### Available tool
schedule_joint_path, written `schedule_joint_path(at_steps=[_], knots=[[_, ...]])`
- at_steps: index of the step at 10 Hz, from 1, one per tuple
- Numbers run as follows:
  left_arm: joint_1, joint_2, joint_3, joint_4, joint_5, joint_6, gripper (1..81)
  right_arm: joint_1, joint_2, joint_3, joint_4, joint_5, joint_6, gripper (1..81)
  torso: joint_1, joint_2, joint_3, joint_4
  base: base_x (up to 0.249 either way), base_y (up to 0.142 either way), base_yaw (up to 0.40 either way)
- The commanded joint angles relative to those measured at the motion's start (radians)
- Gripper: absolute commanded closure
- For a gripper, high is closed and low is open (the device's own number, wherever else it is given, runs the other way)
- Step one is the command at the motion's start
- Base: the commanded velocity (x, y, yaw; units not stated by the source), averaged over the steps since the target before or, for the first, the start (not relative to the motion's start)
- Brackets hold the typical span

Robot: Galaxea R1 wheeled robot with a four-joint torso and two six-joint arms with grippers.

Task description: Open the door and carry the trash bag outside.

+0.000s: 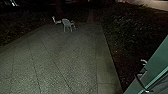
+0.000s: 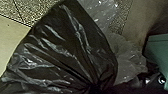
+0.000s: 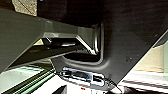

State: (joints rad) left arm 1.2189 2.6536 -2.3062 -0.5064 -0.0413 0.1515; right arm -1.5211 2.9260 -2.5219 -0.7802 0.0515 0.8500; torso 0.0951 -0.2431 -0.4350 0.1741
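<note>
Easing past the door point(image 1: 158, 61), I'd keep the trash bag point(image 2: 62, 47) off its edge; both jaws' opening and hold, I can't tell.

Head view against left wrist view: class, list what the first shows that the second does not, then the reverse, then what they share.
Head view: a pale chair, low plants beside the paving, and a dark handle on the green door.

Left wrist view: a gathered black bag and clear plastic beside it.

Both: speckled paving and a green surface, which in the left wrist view is probably the door too.
</note>
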Motion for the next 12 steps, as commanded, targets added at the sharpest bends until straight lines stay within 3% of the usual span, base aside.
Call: schedule_joint_path(at_steps=[1, 2, 3, 7, 8, 11, 12], knots=[[-0.092, -0.05, -0.003, -0.031, 0.066, -0.006, 81.1, 0.006, 0.0, 0.008, -0.01, -0.047, 0.0, 1.0, 0.0, 0.0, 0.001, -0.003, 0.0, 0.0, 0.0], [-0.113, -0.055, -0.003, -0.038, 0.066, -0.006, 81.1, 0.005, 0.0, 0.008, -0.01, -0.047, 0.0, 1.0, 0.0, 0.0, -0.004, 0.017, 0.0, 0.0, 0.0], [-0.136, -0.059, -0.003, -0.041, 0.066, -0.006, 81.1, 0.005, 0.0, 0.008, -0.01, -0.047, 0.0, 1.0, 0.0, 0.0, -0.008, 0.027, 0.0, 0.0, 0.0], [-0.183, -0.075, -0.001, -0.063, 0.081, -0.004, 81.1, 0.0, 0.005, 0.006, -0.01, -0.045, -0.002, 1.0, 0.0, 0.001, -0.009, 0.026, 0.0, 0.0, 0.0], [-0.183, -0.078, -0.001, -0.063, 0.083, -0.004, 1.0, 0.001, 0.009, 0.003, -0.01, -0.045, -0.002, 1.0, 0.001, 0.001, -0.009, 0.026, 0.0, 0.0, 0.0], [-0.178, -0.079, 0.001, -0.058, 0.087, -0.004, 1.0, 0.001, 0.009, 0.003, -0.01, -0.047, -0.002, 1.0, 0.001, 0.001, -0.009, 0.026, 0.0, 0.0, 0.0], [-0.169, -0.069, -0.004, -0.049, 0.087, -0.004, 1.0, 0.001, 0.009, 0.002, -0.008, -0.045, 0.0, 1.0, 0.001, 0.001, 0.025, 0.026, 0.0, 0.0, 0.0]])
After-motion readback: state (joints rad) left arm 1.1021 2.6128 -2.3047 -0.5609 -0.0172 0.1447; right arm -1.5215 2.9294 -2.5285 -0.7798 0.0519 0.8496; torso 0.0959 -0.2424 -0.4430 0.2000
